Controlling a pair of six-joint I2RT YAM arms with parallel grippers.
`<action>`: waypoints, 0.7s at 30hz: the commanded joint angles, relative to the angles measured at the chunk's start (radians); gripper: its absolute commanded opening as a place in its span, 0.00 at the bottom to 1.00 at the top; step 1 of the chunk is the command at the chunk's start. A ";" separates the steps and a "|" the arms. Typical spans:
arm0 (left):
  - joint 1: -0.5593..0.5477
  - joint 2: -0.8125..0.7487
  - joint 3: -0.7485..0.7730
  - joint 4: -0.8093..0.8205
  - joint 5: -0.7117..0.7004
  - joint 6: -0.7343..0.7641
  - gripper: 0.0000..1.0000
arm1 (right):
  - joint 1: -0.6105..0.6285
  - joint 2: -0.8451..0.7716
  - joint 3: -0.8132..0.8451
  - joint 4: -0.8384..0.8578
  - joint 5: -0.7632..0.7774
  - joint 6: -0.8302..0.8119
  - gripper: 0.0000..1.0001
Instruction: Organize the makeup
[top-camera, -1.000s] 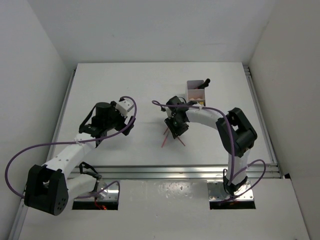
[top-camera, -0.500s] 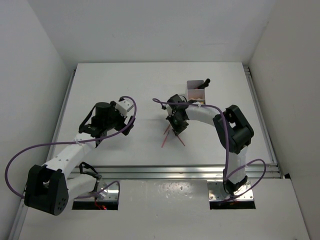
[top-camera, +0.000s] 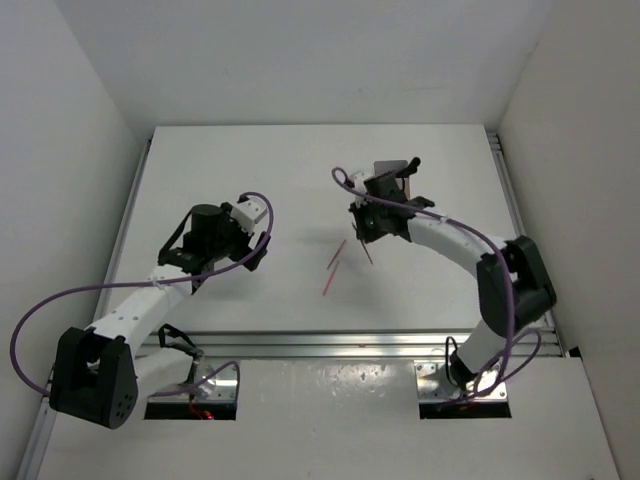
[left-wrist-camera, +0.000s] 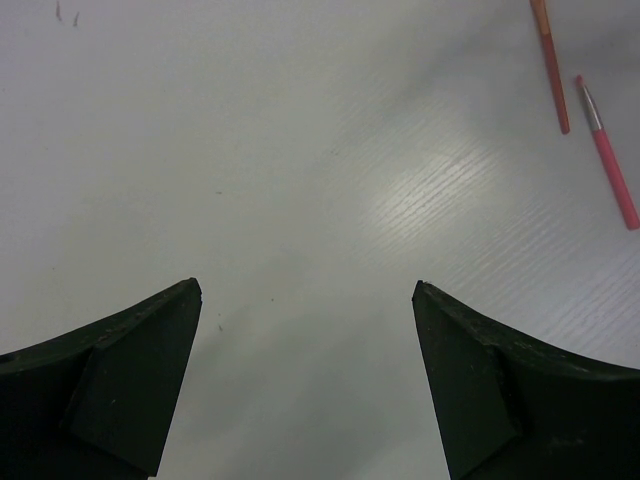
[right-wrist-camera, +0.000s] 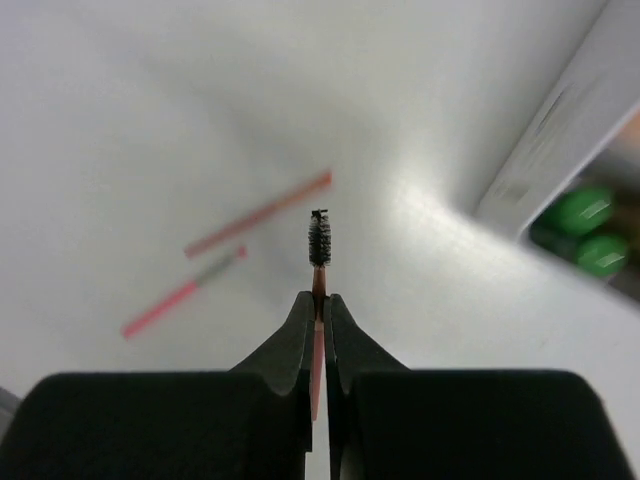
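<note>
**Wand pinched and ready to go into the box**

The right gripper (right-wrist-camera: 319, 298) has its jaws pressed tight on a thin pink-handled wand with a black bristled head (right-wrist-camera: 319, 240). From above, the gripper hangs just to the near-left of the white rectangular box (right-wrist-camera: 545, 130), partly covering the box's edge. The wand's long axis runs straight along the line of the fingers. The bristled end leads, sticking out past the fingertips, and the handle trails back between them. In the wrist view the tip points beside the box's wall, not yet at its opening.

To do this step well, I would carry the wand over the opening before doing anything else. The pinch is on a very thin shaft, so it could swivel if the wrist turns sharply; a slow reorientation seems wiser. Tilting the wand steeper should help it drop in rather than bridge the rim. Two round green bottles (right-wrist-camera: 580, 212) already sit inside the box, so aim for free space next to them, go low, then release.

Farther out to the near-left of the box, two more pieces lie loose on the white table (left-wrist-camera: 300, 150): a thin orange-red pencil (right-wrist-camera: 258, 213) and a thin pink stick with a grey band (right-wrist-camera: 180, 293), roughly parallel on a diagonal.

The left gripper (left-wrist-camera: 306, 290) hovers well to the left of the box, jaws spread wide with nothing between them.
</note>
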 joint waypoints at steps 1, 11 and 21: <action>0.012 0.008 -0.006 0.029 0.009 0.003 0.93 | -0.041 -0.144 0.019 0.344 -0.039 0.022 0.00; 0.012 0.047 0.005 0.029 0.000 0.003 0.93 | -0.224 -0.005 -0.042 1.147 0.156 0.139 0.00; 0.012 0.117 0.057 0.009 -0.020 0.012 0.93 | -0.261 0.164 -0.033 1.408 0.217 0.123 0.00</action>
